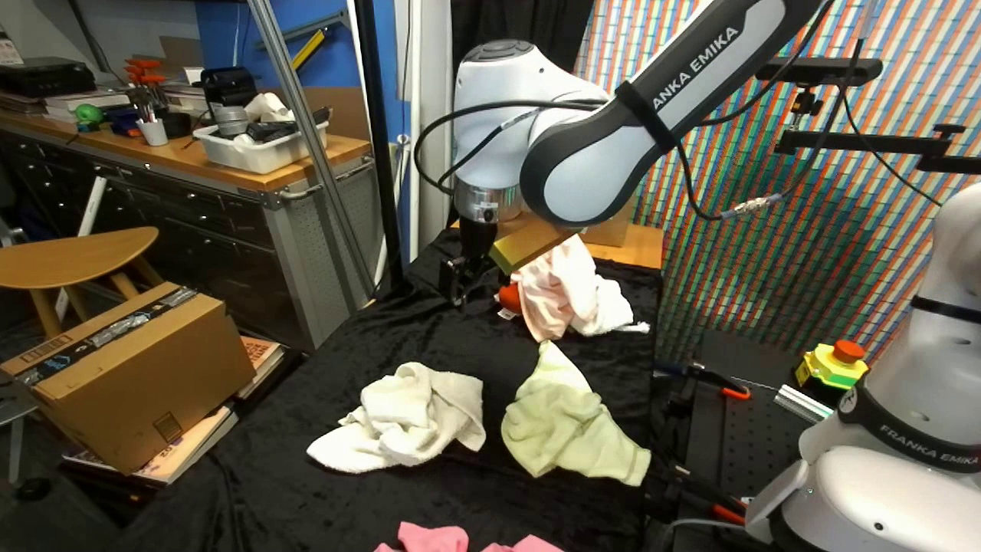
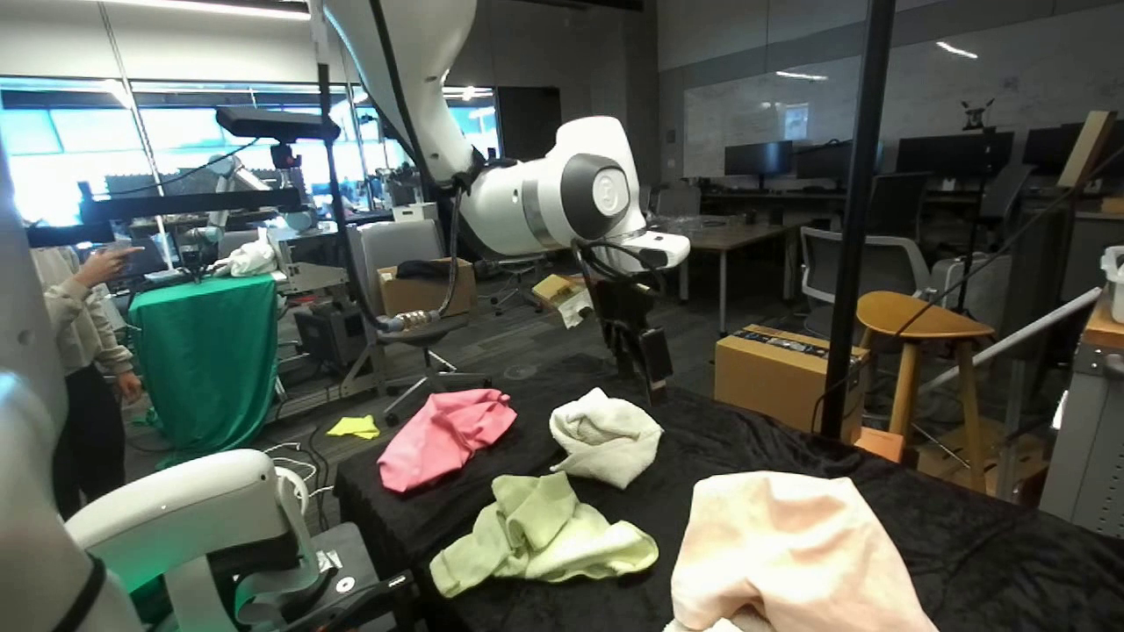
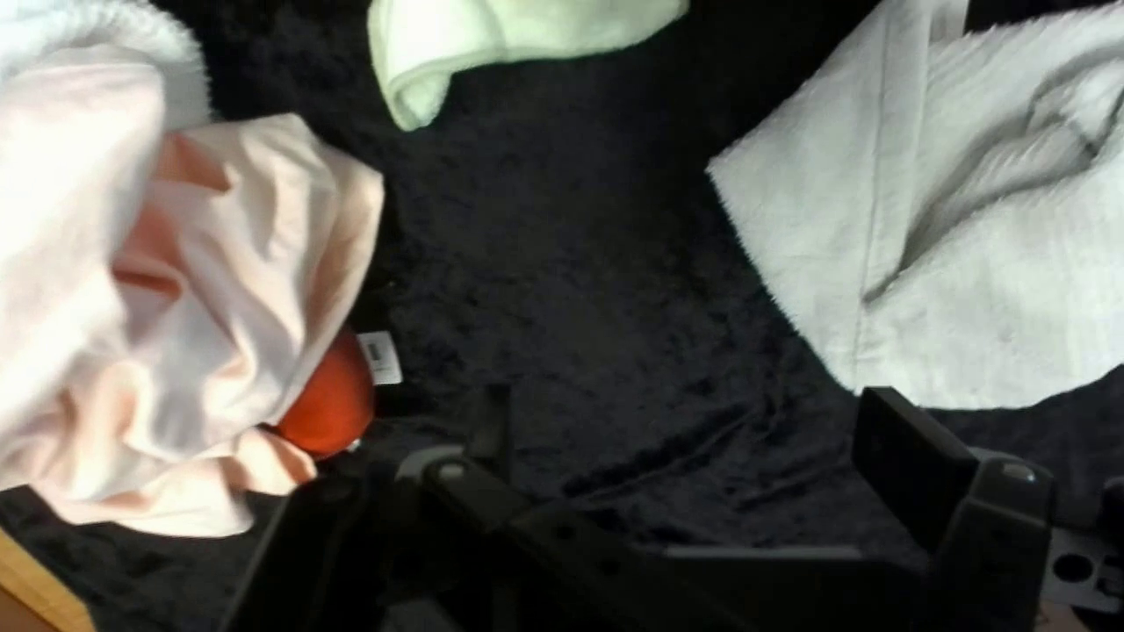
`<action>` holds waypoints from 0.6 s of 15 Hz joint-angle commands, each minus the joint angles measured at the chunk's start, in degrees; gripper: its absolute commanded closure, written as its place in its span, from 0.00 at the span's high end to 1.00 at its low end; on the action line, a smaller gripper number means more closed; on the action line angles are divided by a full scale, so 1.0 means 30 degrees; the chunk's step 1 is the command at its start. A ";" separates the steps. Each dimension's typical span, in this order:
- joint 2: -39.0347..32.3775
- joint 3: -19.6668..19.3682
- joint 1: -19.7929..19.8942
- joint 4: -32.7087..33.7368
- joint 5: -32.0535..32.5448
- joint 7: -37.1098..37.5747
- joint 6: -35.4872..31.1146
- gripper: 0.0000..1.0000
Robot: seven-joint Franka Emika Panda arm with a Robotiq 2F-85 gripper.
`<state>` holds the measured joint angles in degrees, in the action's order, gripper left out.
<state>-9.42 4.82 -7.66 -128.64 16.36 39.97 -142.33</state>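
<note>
The red thing (image 3: pixel 334 404) sits on the black-covered table (image 1: pixel 475 498), partly under the peach cloth (image 3: pixel 219 290), with a small white tag (image 3: pixel 380 358) poking out at its side. It looks round, but a lot of it is hidden, so I cannot tell if it has a long side. The hand (image 3: pixel 694 439) hangs above the table, beside the red thing and not right over it. In the wrist view the red thing is to the left of the hand, just past the finger on that side. The peach cloth lies that same way and goes farther out. The 2 fingers are spread wide apart, and they hold nothing; only bare black shows between them. The other way, up and to the right in the wrist view, is the white towel (image 3: pixel 992 290), with its low edge near the finger there. The green cloth (image 3: pixel 509 35) is farther off at the top. The pink cloth (image 2: pixel 448 439) is the farthest of the 4 from the hand.
</note>
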 commanded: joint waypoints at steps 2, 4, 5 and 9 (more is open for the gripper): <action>-0.1946 0.0663 -0.1089 0.1468 -0.1570 -0.1987 0.0366 1.00; -0.2834 0.1006 -0.1524 0.1974 -0.2489 -0.2807 0.0521 1.00; -0.3075 0.1113 -0.1767 0.2161 -0.2815 -0.3147 0.0768 1.00; -0.4217 0.1502 -0.2771 0.3105 -0.3876 -0.3942 0.1202 1.00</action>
<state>-19.44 8.54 -14.28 -123.12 7.64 31.18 -140.85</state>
